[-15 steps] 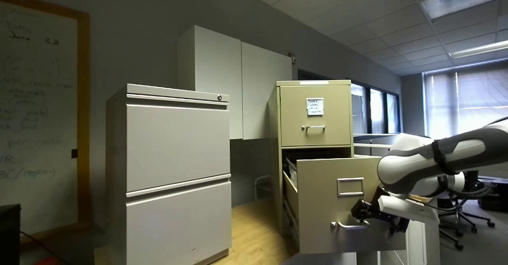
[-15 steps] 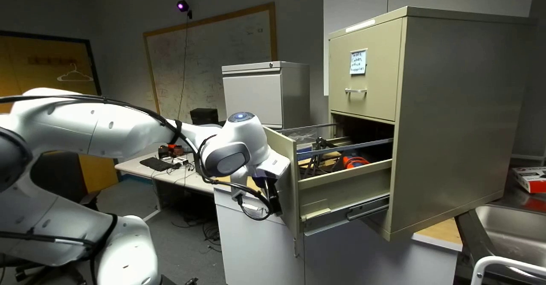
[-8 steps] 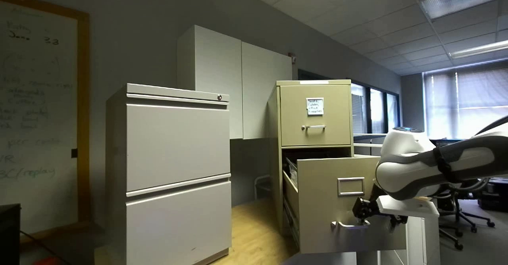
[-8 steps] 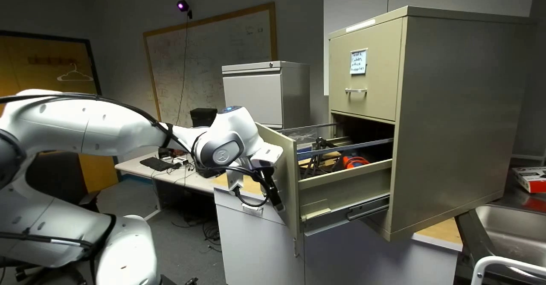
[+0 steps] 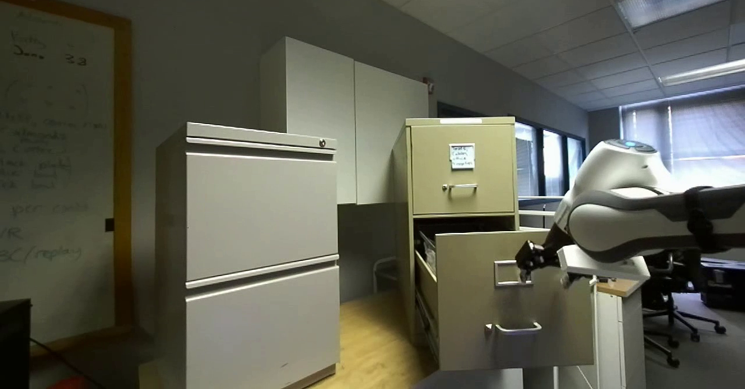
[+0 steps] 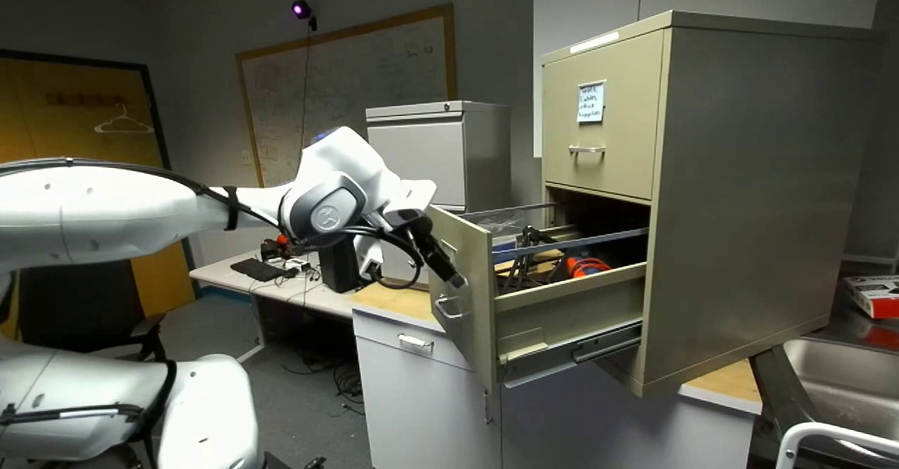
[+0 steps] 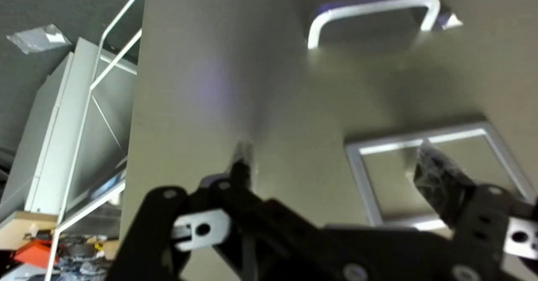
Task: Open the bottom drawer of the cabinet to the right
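The cabinet [image 5: 428, 173] is tall, narrow and beige, and also shows in an exterior view [image 6: 758, 174]. Its bottom drawer [image 5: 465, 307] is pulled well out, with tools inside visible in an exterior view [image 6: 481, 335]. My gripper [image 5: 545, 278] is open and empty in front of the drawer front, level with the label frame and above the metal handle [image 5: 518, 331]. An exterior view shows the gripper [image 6: 460, 281] tilted downward close to the front. In the wrist view my spread fingers [image 7: 334, 146] are over the drawer front [image 7: 189, 104]; the handle [image 7: 374, 8] stands apart from them.
A light grey two-panel cabinet [image 5: 262, 214] stands beside the beige one. A white lower cabinet [image 6: 421, 399] is under the drawer. A sink [image 6: 843, 378] is at the right in an exterior view. A white metal rail [image 7: 90, 91] passes beside the drawer in the wrist view.
My gripper has risen from beside the handle to the label frame's height and the arm has drawn back a little. The handle now shows uncovered. The drawer stays pulled out, about as before.
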Motion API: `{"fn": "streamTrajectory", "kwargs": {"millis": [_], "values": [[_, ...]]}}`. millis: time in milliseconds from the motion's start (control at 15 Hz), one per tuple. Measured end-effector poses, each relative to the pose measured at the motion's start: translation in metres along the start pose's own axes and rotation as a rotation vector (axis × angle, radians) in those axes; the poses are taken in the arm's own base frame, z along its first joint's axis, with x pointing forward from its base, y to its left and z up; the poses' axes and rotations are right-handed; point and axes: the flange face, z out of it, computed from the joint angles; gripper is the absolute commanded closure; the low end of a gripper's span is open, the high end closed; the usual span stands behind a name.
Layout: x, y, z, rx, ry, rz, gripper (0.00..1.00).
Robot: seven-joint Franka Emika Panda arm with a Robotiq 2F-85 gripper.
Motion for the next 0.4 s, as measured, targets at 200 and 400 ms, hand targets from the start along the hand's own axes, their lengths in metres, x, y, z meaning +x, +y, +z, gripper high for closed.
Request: {"fn": "streamTrajectory", "kwargs": {"millis": [200, 400], "values": [[0.011, -0.002, -0.043, 0.000, 0.110, 0.012, 0.00], [0.008, -0.001, -0.043, -0.029, 0.005, -0.014, 0.00]]}}
